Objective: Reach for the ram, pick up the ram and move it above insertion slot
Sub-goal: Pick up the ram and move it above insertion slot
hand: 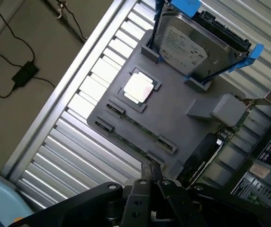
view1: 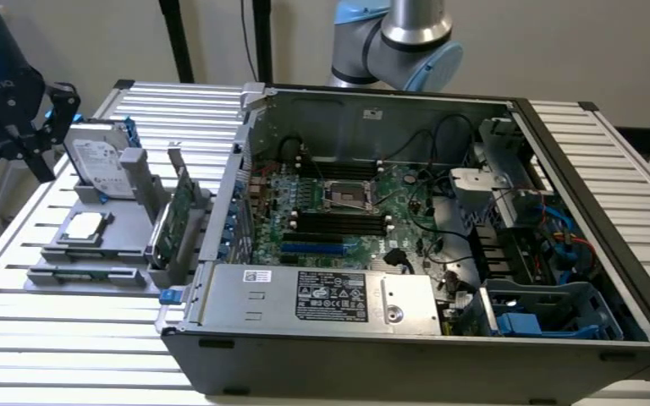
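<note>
The ram [hand: 130, 142] is a thin greenish strip seated edge-up between clips at the front of a grey holder block [hand: 173, 118]. In the exterior view the ram [view1: 82, 275] lies low on that block at the exterior view's left, outside the computer case. My black gripper [view1: 31, 156] hangs above and behind the block, near the hard drive, well apart from the ram. Its fingers [hand: 150, 174] sit together, shut, with nothing between them. The insertion slot [view1: 337, 222] is one of several parallel black sockets on the motherboard inside the open case.
On the holder block stand a silver hard drive with blue rails [view1: 99, 156], a square CPU chip [view1: 85, 227] and a green expansion card with a metal bracket [view1: 179, 220]. The open case wall [view1: 234, 194] rises between block and motherboard. Cables [view1: 438, 245] lie beside the sockets.
</note>
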Controlling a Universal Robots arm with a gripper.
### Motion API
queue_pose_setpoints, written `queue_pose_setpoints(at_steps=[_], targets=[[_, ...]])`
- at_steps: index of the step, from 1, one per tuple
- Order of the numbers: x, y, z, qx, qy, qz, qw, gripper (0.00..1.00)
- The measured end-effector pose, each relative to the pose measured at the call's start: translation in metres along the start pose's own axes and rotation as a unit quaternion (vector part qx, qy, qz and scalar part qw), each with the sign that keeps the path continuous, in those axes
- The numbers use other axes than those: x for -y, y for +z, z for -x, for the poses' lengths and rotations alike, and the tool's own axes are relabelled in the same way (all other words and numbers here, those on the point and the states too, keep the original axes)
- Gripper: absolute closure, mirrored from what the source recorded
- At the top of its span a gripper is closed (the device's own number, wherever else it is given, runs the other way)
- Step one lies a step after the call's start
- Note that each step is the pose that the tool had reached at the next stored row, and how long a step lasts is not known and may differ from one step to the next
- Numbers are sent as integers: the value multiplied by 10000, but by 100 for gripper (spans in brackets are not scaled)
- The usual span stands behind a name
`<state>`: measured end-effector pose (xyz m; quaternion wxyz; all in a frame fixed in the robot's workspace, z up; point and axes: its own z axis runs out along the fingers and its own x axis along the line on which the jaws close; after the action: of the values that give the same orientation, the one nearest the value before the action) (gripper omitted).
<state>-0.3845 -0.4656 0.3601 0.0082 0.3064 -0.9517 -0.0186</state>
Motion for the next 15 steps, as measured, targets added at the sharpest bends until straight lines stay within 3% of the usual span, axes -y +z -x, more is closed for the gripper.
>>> queue_pose_setpoints(at_steps=[4, 8, 12, 15], targets=[[1, 7, 0, -14, -363, -2, 9993, 89], [1, 10, 0, -29, -729, -3, 9973, 89], [1, 12, 0, -43, -1087, -5, 9941, 89], [1, 14, 0, -54, -1362, -7, 9907, 89]])
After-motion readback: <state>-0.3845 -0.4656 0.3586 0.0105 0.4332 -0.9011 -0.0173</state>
